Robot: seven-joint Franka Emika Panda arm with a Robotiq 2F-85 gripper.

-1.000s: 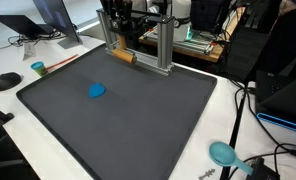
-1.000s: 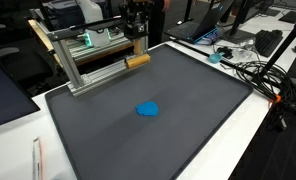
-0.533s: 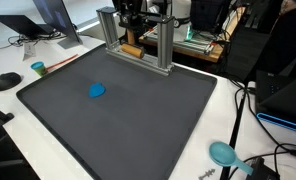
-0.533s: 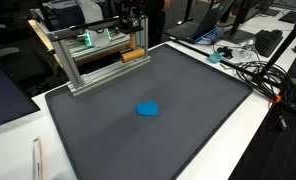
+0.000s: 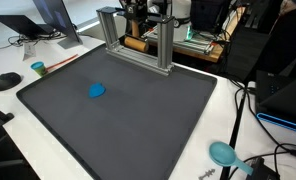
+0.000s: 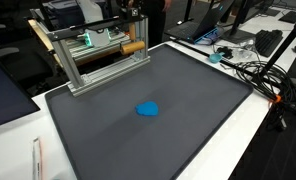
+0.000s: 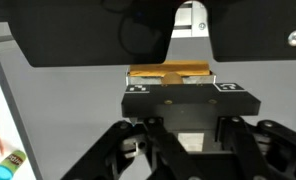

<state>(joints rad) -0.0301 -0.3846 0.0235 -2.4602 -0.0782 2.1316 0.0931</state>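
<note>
Since a second ago your roller (image 6: 134, 46) has risen a little and now hangs level with the lower part of the frame (image 6: 103, 72), just above its low rail.

Nearest you, the mat lies flat on the white table. Only the blue lump (image 5: 96, 91) sits on it, about mid-mat and well apart from everything else.

Beyond it, the frame stands along the mat's far edge, its low rail running along that edge between upright posts.

Farthest back, your gripper (image 6: 135, 36) comes down from above with its jaws clamped on the roller. The wrist view shows the wood (image 7: 168, 74) pinched between them, with nothing under it. That top-down hold probably keeps the roller level and lets it clear the rail.

Its long axis is horizontal, roughly parallel to the rail, and in the wrist view it runs side to side. The pads press its upright wooden handle.
</note>
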